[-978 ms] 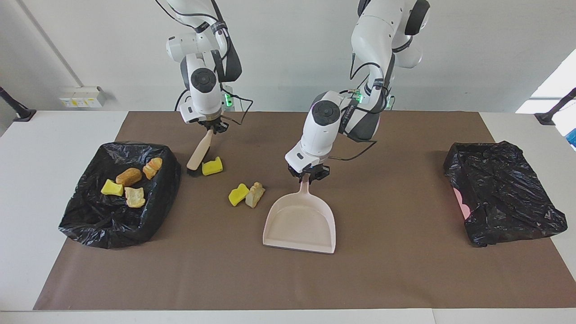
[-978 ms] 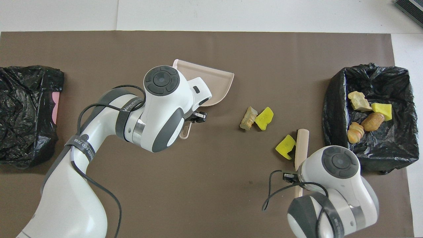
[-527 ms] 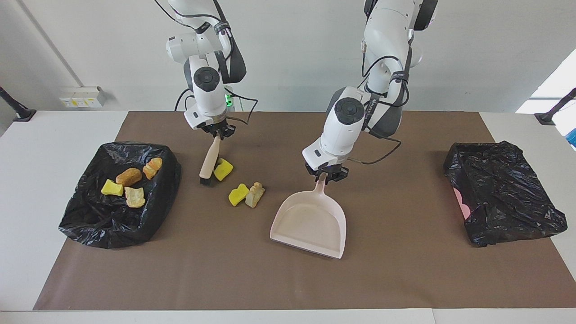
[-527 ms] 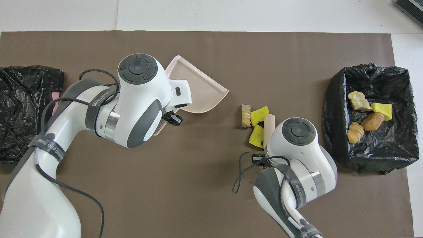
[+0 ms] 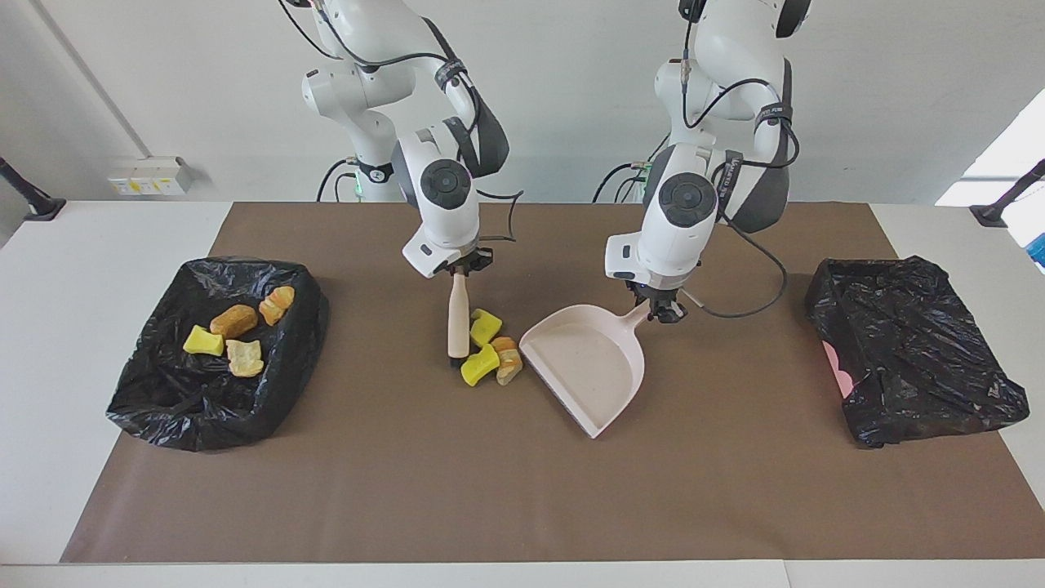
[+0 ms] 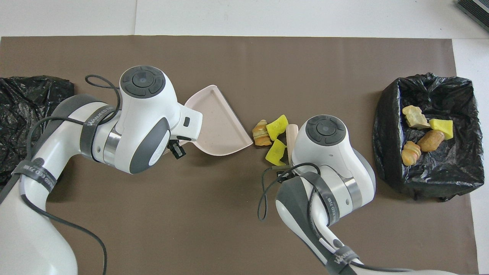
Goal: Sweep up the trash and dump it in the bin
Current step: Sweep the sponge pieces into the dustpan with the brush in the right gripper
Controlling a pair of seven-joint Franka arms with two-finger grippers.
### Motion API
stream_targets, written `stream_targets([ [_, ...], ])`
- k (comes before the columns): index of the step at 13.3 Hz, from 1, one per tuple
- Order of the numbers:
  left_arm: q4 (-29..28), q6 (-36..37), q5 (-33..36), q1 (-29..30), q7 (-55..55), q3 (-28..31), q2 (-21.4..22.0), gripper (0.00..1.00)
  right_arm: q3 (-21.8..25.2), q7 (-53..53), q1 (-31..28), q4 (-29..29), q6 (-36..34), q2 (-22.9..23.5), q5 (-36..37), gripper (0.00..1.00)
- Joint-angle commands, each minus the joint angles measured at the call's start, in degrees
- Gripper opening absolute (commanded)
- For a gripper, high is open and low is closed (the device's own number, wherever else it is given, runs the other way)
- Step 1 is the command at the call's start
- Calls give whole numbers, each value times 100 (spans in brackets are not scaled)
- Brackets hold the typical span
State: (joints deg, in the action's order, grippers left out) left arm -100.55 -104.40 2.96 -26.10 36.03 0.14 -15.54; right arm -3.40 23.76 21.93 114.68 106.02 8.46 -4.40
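Observation:
Three pieces of trash lie bunched on the brown mat: a tan chunk and two yellow sponge bits. My right gripper is shut on the beige brush, which stands upright against the pile on the bin's side. My left gripper is shut on the handle of the pale pink dustpan. The pan rests on the mat with its open lip right beside the tan chunk. The bin, lined in black, holds several more pieces.
A second black-bagged container sits at the left arm's end of the table. The brown mat covers the middle of the table, and white tabletop shows around it.
The brush swept the lone yellow piece into the other two and pushed all three toward the dustpan. The dustpan swung round with its lip toward the pile and came nearer the robots.

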Motion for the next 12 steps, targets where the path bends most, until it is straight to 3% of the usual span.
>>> stream_targets([
  [1, -667, -290, 249, 17, 545, 4, 490, 0, 14, -388, -180, -472, -458, 60, 279, 0],
  [4, -948, -649, 258, 0, 633, -5, 586, 0, 14, -609, -320, -220, -381, -45, 554, 0],
  [7, -1492, -1344, 320, -70, 678, -5, 823, 0, 6, -653, -365, 308, 216, -230, 537, 0],
  [12, -1573, -1513, 320, -70, 677, -5, 859, 0, -30, -461, 64, 213, 613, 243, 327, 0],
])
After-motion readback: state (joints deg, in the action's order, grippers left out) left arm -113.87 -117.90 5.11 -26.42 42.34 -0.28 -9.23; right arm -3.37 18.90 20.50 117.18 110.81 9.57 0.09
